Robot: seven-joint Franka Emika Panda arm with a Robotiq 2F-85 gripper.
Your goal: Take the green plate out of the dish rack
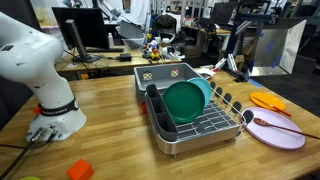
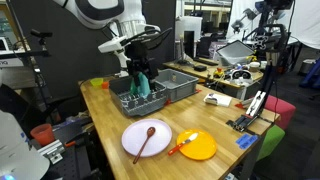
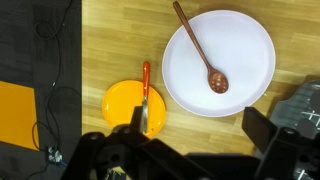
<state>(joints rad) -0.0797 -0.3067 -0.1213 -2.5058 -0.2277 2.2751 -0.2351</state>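
Observation:
The dish rack (image 1: 218, 128) stands in the middle of the wooden table. The dark green plate (image 1: 182, 101) stands on edge in it, with a lighter teal plate (image 1: 205, 88) right behind. Both exterior views show the rack (image 2: 124, 103) and the green plate (image 2: 140, 89). My gripper (image 2: 140, 68) hangs high above the table, apart from the green plate. In the wrist view the gripper (image 3: 200, 135) is open, and the pink and orange plates show between its fingers. The green plate is out of the wrist view.
A grey perforated bin (image 1: 160, 73) sits behind the rack. A pale pink plate (image 3: 245, 45) with a wooden spoon (image 3: 205, 55) and an orange plate (image 3: 122, 105) with a utensil lie beside the rack. The robot base (image 1: 52, 112) stands to one side, with a small orange block (image 1: 80, 170) near the table edge.

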